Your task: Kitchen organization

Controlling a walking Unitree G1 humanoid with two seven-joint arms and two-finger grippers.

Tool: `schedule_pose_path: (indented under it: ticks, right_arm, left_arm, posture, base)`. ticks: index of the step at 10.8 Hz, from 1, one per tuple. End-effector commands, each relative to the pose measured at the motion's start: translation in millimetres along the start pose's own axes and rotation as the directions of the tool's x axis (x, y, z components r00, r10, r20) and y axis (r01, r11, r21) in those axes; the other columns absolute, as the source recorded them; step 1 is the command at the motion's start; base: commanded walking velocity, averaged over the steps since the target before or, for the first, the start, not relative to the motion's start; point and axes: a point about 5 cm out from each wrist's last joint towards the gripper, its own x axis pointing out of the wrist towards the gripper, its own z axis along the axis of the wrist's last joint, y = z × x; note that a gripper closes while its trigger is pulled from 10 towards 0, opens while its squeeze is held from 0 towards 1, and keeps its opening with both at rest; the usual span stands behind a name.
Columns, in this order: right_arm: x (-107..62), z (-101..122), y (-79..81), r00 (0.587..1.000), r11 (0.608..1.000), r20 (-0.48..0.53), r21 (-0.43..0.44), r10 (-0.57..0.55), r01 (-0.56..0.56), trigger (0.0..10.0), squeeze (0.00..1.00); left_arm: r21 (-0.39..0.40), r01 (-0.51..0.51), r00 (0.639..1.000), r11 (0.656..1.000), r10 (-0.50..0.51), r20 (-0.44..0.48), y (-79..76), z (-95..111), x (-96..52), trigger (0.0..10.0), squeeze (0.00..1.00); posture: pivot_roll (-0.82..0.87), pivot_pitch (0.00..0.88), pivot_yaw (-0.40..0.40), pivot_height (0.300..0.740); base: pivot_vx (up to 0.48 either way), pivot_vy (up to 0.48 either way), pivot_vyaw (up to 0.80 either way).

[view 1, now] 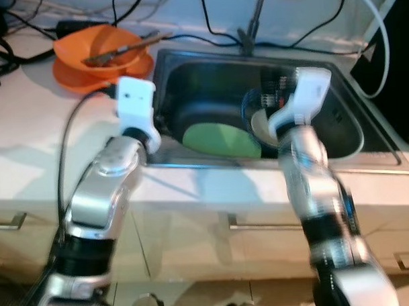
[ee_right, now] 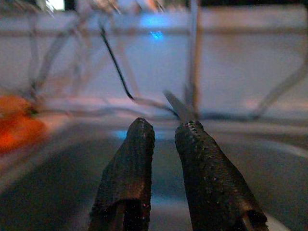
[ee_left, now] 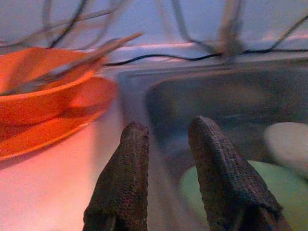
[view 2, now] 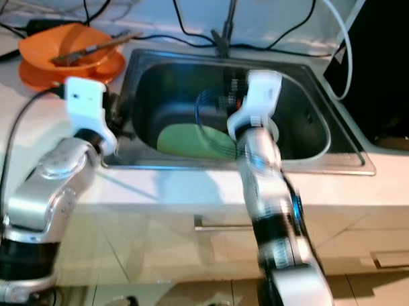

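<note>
A steel sink (view 1: 341, 131) holds a green plate (view 1: 221, 140) lying flat and a pale bowl (view 1: 260, 124) beside it. My left gripper (ee_left: 166, 132) hovers at the sink's left rim, just right of the orange dishes. Its fingers stand a little apart with nothing between them. The left arm's white wrist block (view 1: 135, 102) hides those fingers from the head camera. My right gripper (ee_right: 166, 127) is above the middle of the sink and points toward the back wall. A narrow gap separates its fingers, which hold nothing. The right arm is blurred.
An orange bowl (view 1: 100, 52) with utensils in it sits on an orange plate at the back left of the counter. A faucet stem (view 1: 250, 27) and black cables run along the back wall. A dark object (view 1: 389, 52) stands at the right. Drawer fronts lie below the counter.
</note>
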Motion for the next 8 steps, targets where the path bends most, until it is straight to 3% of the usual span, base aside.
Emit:
schedule_pose_path:
  ticks: [1, 3, 6, 8]
  right_arm:
    - [-4.1, 2.9, -9.3, 0.999, 0.999, -0.004, -0.009, -0.043, 0.043, 10.0, 0.00]
    - [-8.7, 7.5, -14.4, 0.996, 0.996, -0.022, -0.028, -0.089, 0.088, 10.0, 0.00]
    - [-10.0, 5.2, -12.6, 0.994, 0.996, -0.053, -0.012, -0.093, 0.092, 10.0, 0.00]
    - [-11.1, 8.0, -12.0, 0.993, 0.994, -0.053, -0.016, -0.105, 0.104, 10.0, 0.00]
  left_arm:
    - [0.000, -0.031, 0.999, 1.000, 0.031, 0.029, 3.5, 3.3, 2.4, 10.0, 0.00]
    - [-0.005, -0.034, 0.999, 0.999, 0.034, 0.043, 1.8, 3.8, 2.6, 10.0, 0.00]
    - [-0.012, -0.033, 0.998, 0.999, 0.034, 0.046, 0.7, 3.7, 3.7, 10.0, 0.00]
    - [-0.009, -0.028, 0.998, 1.000, 0.029, 0.050, 0.7, 4.1, 4.2, 10.0, 0.00]
  posture:
    - [-0.01, 0.078, -0.109, 0.740]
    - [-0.02, 0.077, -0.101, 0.740]
    - [-0.01, 0.079, -0.105, 0.740]
    - [-0.01, 0.075, -0.103, 0.740]
  base:
    - [0.000, 0.000, 0.00]
    - [0.000, 0.000, 0.00]
    - [0.000, 0.289, 0.00]
    - [0.000, 0.309, 0.58]
